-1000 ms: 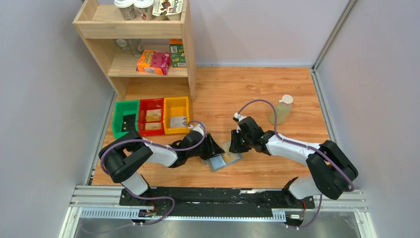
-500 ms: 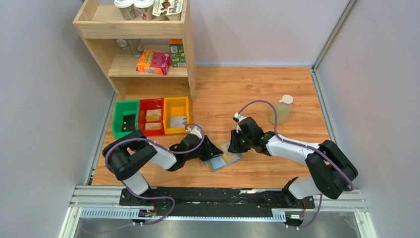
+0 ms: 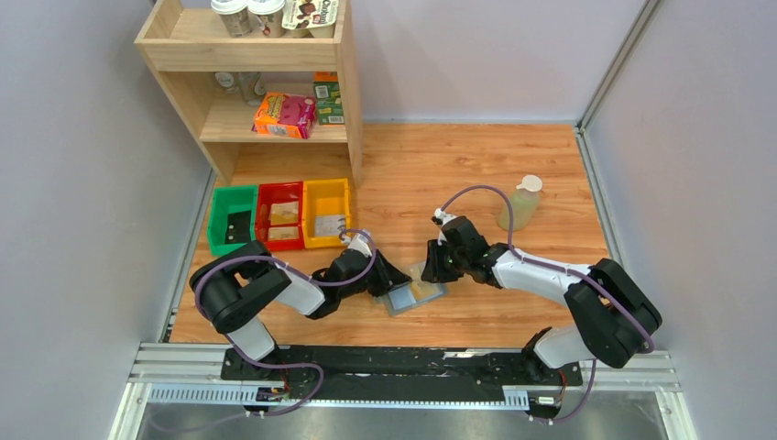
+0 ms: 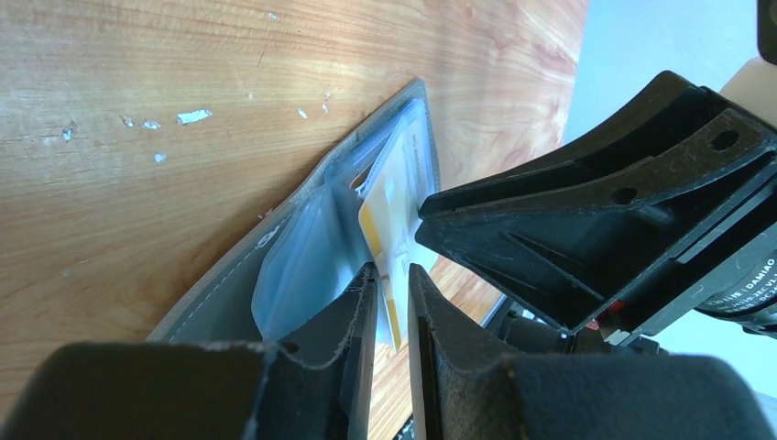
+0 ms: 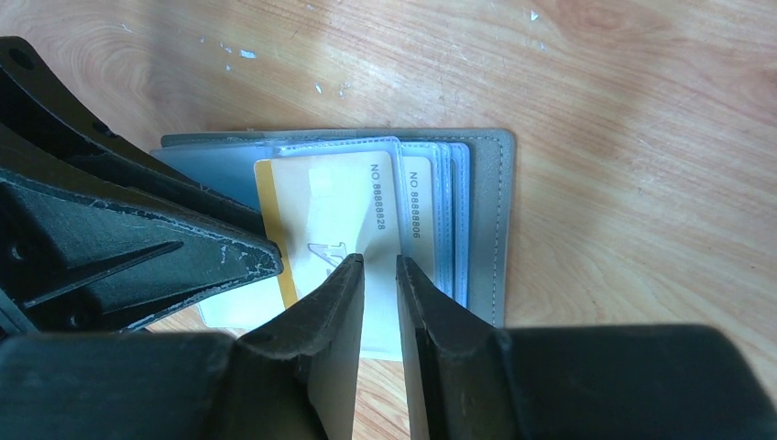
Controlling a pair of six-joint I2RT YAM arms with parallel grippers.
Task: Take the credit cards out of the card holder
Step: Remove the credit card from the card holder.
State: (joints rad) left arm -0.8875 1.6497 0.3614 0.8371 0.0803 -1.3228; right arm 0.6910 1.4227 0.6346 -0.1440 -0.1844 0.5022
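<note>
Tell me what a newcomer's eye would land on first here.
The left gripper and right gripper meet almost nose to nose over the open grey card holder at the front middle of the table. A yellow-edged credit card sticks out of its slots. Behind left, green, red and yellow bins add bright colour.

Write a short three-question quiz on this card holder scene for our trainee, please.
1. True or false: the card holder lies open on the table.
2. The exposed credit card has a stripe that is: A yellow-orange, B green, C purple.
3. Which hand has a card's edge between its fingers?
Key: 1 true; 2 A; 3 the left hand.
</note>
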